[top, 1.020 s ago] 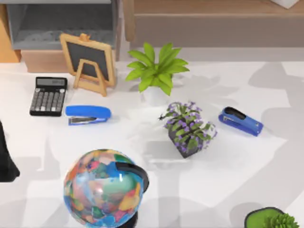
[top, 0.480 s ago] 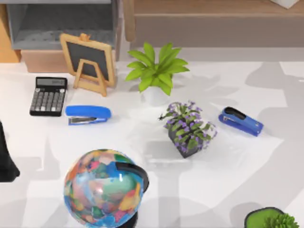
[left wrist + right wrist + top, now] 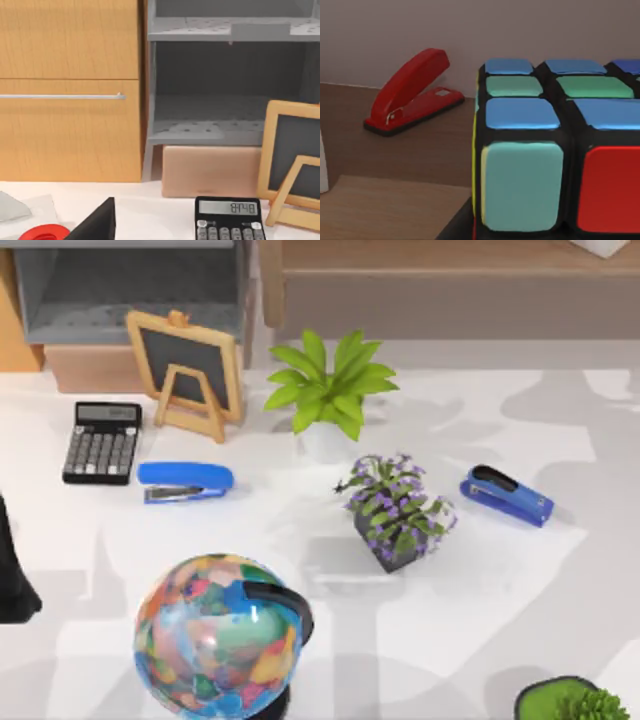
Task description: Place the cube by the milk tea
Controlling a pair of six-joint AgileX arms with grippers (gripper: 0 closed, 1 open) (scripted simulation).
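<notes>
The cube [image 3: 555, 150], a puzzle cube with blue, green, teal and red tiles in a black frame, looms very close in the right wrist view, above a brown wooden surface [image 3: 395, 200]. A dark part [image 3: 457, 225] juts out under its lower corner. The milk tea is out of view. My left arm [image 3: 12, 580] rests as a dark shape at the table's left edge in the top view.
A red stapler [image 3: 412, 92] lies behind the cube, and a white edge [image 3: 322, 165] shows beside it. On the white table [image 3: 480, 600] stand a globe [image 3: 220, 635], two blue staplers [image 3: 185, 481] [image 3: 507, 495], a calculator [image 3: 101, 443], a small chalkboard [image 3: 187, 370] and potted plants [image 3: 397, 508].
Shadows at the top view's upper right have shifted a little. Nothing on the table has moved.
</notes>
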